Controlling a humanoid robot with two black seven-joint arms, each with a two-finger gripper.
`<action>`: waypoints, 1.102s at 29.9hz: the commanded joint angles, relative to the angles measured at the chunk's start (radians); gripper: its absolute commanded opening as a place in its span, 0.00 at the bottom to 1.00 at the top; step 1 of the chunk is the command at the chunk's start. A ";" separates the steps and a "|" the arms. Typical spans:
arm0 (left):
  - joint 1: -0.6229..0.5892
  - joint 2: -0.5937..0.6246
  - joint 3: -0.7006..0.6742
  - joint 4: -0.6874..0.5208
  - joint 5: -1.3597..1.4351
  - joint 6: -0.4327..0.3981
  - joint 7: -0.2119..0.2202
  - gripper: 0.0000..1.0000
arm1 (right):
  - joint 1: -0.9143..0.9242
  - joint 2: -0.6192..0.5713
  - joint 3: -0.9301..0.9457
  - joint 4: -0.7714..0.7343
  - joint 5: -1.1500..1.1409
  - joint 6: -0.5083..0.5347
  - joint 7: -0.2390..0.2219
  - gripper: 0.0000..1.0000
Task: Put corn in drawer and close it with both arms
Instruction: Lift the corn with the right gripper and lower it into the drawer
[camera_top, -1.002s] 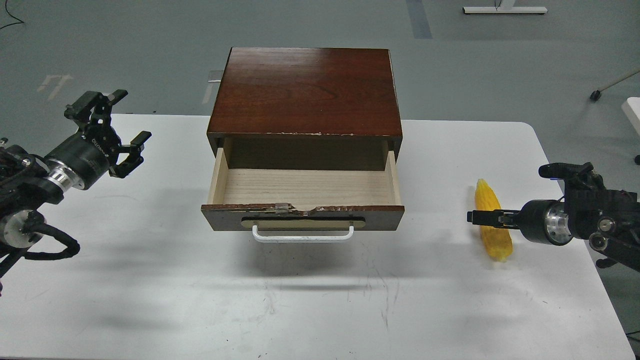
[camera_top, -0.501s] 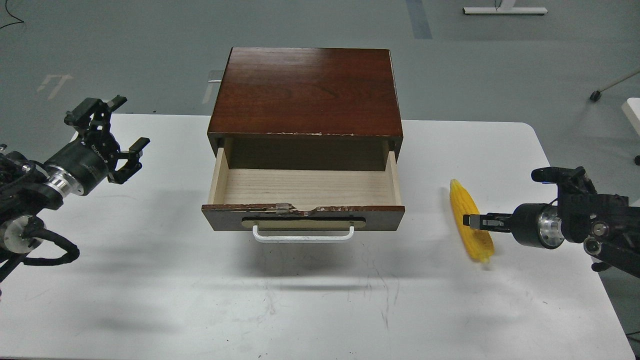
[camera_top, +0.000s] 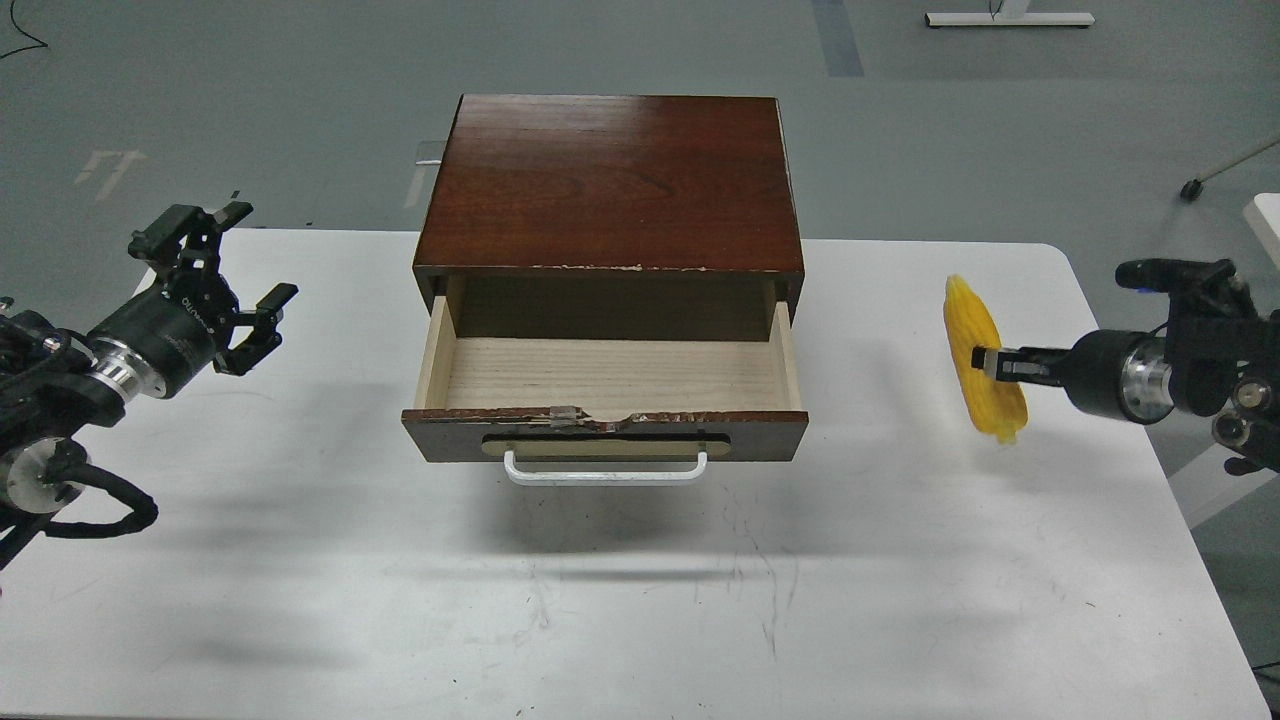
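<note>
The dark brown drawer (camera_top: 605, 434) stands pulled out of the wooden cabinet (camera_top: 610, 180) at the table's middle; its pale interior is empty and its white bar handle (camera_top: 605, 470) faces me. The yellow corn (camera_top: 982, 358) hangs in the air right of the drawer, above the table, held at its middle by my right gripper (camera_top: 985, 362), which is shut on it. My left gripper (camera_top: 225, 265) is open and empty, hovering left of the cabinet over the table's left side.
The white table (camera_top: 640, 600) has its right edge beyond the corn, under my right arm. The grey floor lies beyond the table's far edge. A white object shows at the far right edge of the view.
My right gripper has lifted the corn off the table, up and slightly right. My left gripper has barely moved and stays open.
</note>
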 joint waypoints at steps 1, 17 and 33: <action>-0.002 -0.002 0.000 0.000 -0.002 0.000 0.000 0.98 | 0.100 -0.043 -0.005 0.035 -0.008 -0.005 0.009 0.00; -0.003 0.013 -0.002 0.001 -0.003 0.021 -0.002 0.98 | 0.329 0.182 -0.013 0.216 -0.553 -0.247 0.242 0.00; -0.003 0.029 -0.009 0.001 -0.003 0.029 -0.003 0.98 | 0.320 0.403 -0.079 0.194 -0.737 -0.276 0.289 0.12</action>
